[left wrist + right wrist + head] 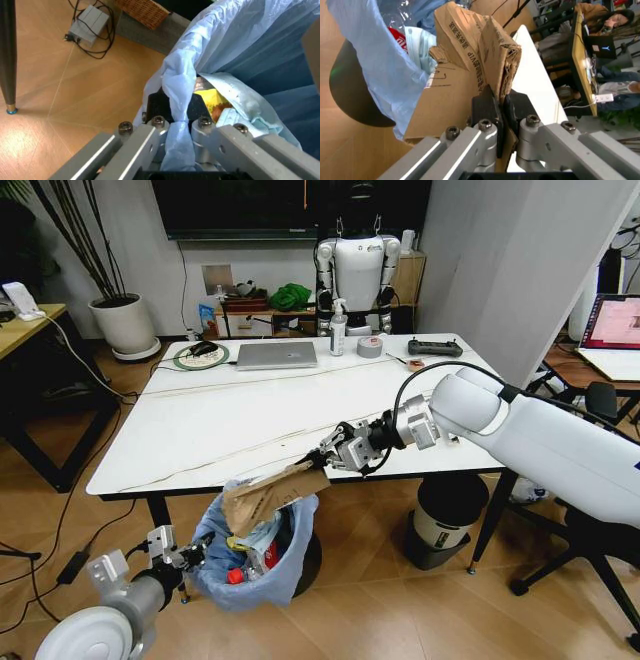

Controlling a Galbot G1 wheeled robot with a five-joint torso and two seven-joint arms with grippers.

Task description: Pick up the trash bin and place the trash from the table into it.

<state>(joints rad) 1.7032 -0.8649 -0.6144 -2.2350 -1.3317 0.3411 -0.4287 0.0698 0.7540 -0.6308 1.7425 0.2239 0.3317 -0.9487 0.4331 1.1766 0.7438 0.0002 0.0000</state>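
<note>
reaching across the front edge of the table (240, 420), the right gripper (322, 457) in the head view is clamped on a torn piece of brown cardboard (268, 495), which slopes down from the table edge so that its lower end sits over the mouth of the trash bin (290, 565). the bin stands on the wooden floor just in front of the table, lined with a crinkly light-blue bag (215, 535), with red and white litter visible inside. the left gripper (190, 556) is low at the bin's left side, at the bag's rim. farther back on the table lie a silver laptop (277, 355), a grey tape roll (370, 346) and a white pump bottle (338, 330). a white cylinder with a black top (445, 520) stands on the floor under the table's right part.

in the left wrist view, the left gripper (177, 112) has its black pads (157, 107) pressed together on a fold of the light-blue bag (180, 78) at the bin's rim. a yellow scrap (212, 98) shows just inside the bag beside the pads.

in the right wrist view, the right gripper (500, 108) pinches the edge of the folded cardboard (465, 75) between its black pads (485, 107). the cardboard carries printed black characters and hangs over the light-blue bag (375, 56), with a red packet (397, 37) showing inside. the white table edge (535, 75) runs just beside the cardboard.
</note>
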